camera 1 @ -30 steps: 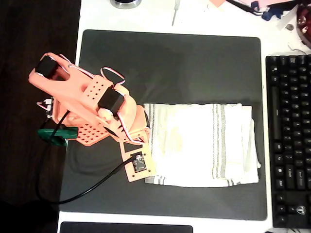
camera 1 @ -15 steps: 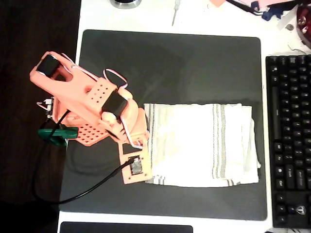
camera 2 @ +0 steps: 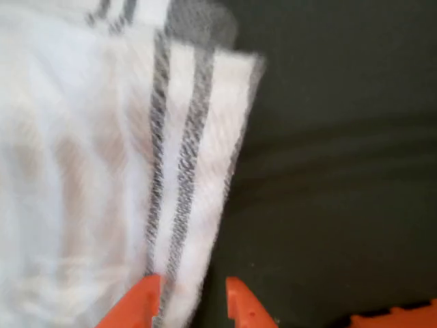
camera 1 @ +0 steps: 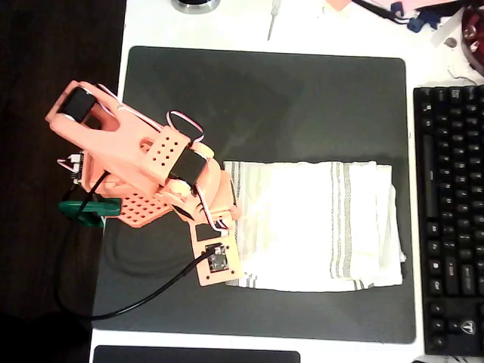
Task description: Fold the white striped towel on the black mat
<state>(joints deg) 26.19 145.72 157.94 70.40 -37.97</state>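
Covering most of the white desk, the large matte black rectangular mat (camera 1: 302,98) is carrying the soft white cloth towel with thin grey stripes (camera 1: 314,227), which is lying folded just right of the orange arm in the overhead view, with a black keyboard (camera 1: 452,219) sitting beyond it. The wrist view is showing the orange two-finger gripper (camera 2: 191,301): its tips are standing slightly apart, straddling the towel's striped edge (camera 2: 194,171), though whether they are pinching it I cannot tell.

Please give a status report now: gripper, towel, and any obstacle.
Gripper open, fingertips astride the striped towel edge. White striped towel lies folded on black mat. Nothing blocks.
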